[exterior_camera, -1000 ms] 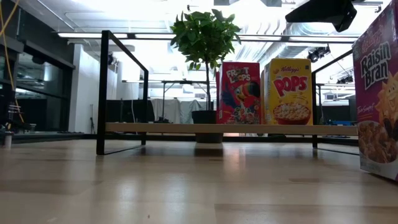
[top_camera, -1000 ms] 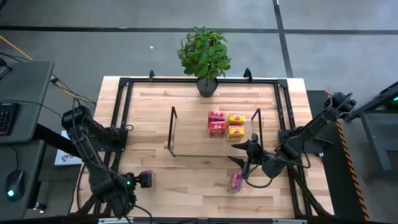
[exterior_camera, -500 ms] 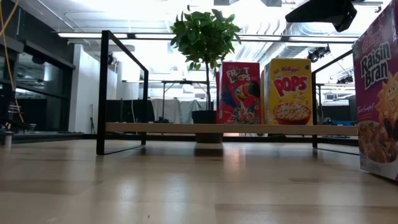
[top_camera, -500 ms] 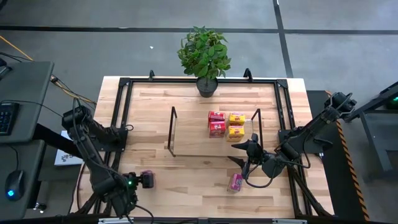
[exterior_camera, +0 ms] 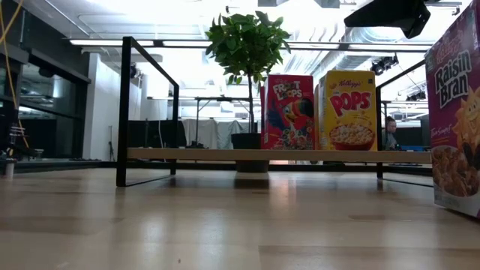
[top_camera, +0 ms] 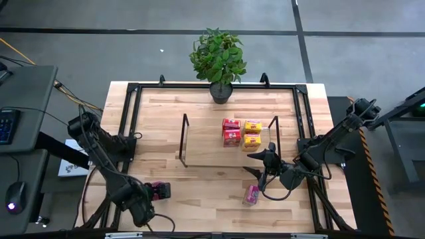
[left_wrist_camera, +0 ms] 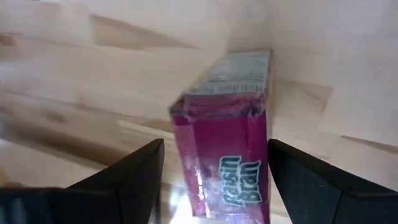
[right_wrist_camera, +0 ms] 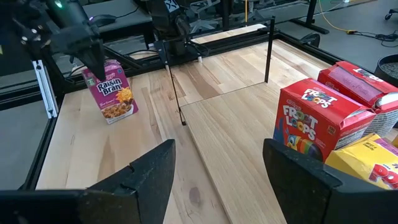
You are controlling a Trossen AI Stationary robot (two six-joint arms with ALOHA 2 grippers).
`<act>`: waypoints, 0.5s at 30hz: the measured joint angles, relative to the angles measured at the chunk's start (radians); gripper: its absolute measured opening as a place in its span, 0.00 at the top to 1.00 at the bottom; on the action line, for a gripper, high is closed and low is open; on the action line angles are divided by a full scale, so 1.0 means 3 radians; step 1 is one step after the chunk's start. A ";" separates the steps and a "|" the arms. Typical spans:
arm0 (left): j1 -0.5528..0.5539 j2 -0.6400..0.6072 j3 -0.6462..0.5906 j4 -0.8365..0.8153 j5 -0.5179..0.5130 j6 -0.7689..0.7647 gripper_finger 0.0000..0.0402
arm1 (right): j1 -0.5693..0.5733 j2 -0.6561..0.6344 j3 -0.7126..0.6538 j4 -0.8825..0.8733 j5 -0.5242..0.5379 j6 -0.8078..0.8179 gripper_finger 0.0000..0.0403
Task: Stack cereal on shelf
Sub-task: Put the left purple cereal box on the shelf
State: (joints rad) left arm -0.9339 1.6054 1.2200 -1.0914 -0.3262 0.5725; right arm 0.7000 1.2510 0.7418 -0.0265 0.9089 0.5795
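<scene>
Overhead looks straight down, low sits level at tabletop, both sharing the shelf (top_camera: 229, 139)

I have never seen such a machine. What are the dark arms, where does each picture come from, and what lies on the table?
These are two robot arms at a wooden table. One camera looks straight down, one looks level across the tabletop, and one sits on each wrist. In the middle stands a low shelf with two red cereal boxes and two yellow ones on it. A potted plant stands behind it. The left gripper is at a pink Raisin Bran box; whether it really grips it, I cannot tell. The right gripper is open and empty beside the shelf. A second pink box stands on the table near it.
</scene>
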 joint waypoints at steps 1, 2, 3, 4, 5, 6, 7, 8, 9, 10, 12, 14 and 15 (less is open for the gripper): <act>0.0011 0.0000 -0.0033 0.0011 0.0050 0.0004 0.31 | 0.0000 0.0000 0.0000 0.0000 -0.0001 0.0001 0.41; 0.0022 0.0000 -0.0067 0.0021 0.0105 0.0004 0.31 | 0.0001 0.0000 0.0000 0.0000 -0.0002 0.0000 0.41; 0.0031 0.0000 -0.0108 0.0055 0.0136 0.0004 0.31 | -0.0001 0.0000 0.0000 0.0000 -0.0004 -0.0001 0.41; 0.0040 0.0001 -0.0137 0.0092 0.0140 0.0005 0.31 | 0.0001 0.0000 0.0001 0.0000 -0.0004 -0.0002 0.41; 0.0045 0.0001 -0.0167 0.0149 0.0158 0.0007 0.31 | 0.0001 0.0000 0.0001 0.0000 -0.0003 -0.0002 0.41; 0.0047 0.0001 -0.0187 0.0190 0.0161 0.0022 0.31 | 0.0000 0.0000 0.0001 0.0000 -0.0004 -0.0002 0.41; 0.0046 0.0001 -0.0205 0.0229 0.0167 0.0025 0.31 | 0.0001 0.0000 0.0001 0.0000 -0.0004 -0.0002 0.41; 0.0047 0.0001 -0.0223 0.0273 0.0183 0.0019 0.31 | 0.0001 0.0000 0.0001 0.0000 -0.0002 -0.0003 0.41; 0.0047 0.0001 -0.0246 0.0330 0.0185 0.0000 0.31 | 0.0000 0.0000 0.0001 0.0000 -0.0002 -0.0003 0.41; 0.0047 0.0001 -0.0268 0.0401 0.0185 -0.0046 0.31 | 0.0001 0.0000 0.0001 0.0000 -0.0001 -0.0003 0.41; 0.0045 0.0001 -0.0288 0.0461 0.0185 -0.0087 0.31 | -0.0001 0.0000 0.0001 0.0000 -0.0001 -0.0001 0.41; 0.0045 0.0001 -0.0304 0.0482 0.0186 -0.0147 0.31 | -0.0001 0.0000 0.0001 0.0000 -0.0001 -0.0002 0.41; 0.0045 0.0001 -0.0316 0.0499 0.0186 -0.0178 0.31 | 0.0000 0.0000 0.0001 0.0000 -0.0001 -0.0001 0.41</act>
State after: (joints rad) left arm -0.9203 1.6058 1.1253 -0.9416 -0.2703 0.5191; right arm 0.6999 1.2510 0.7422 -0.0265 0.9085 0.5792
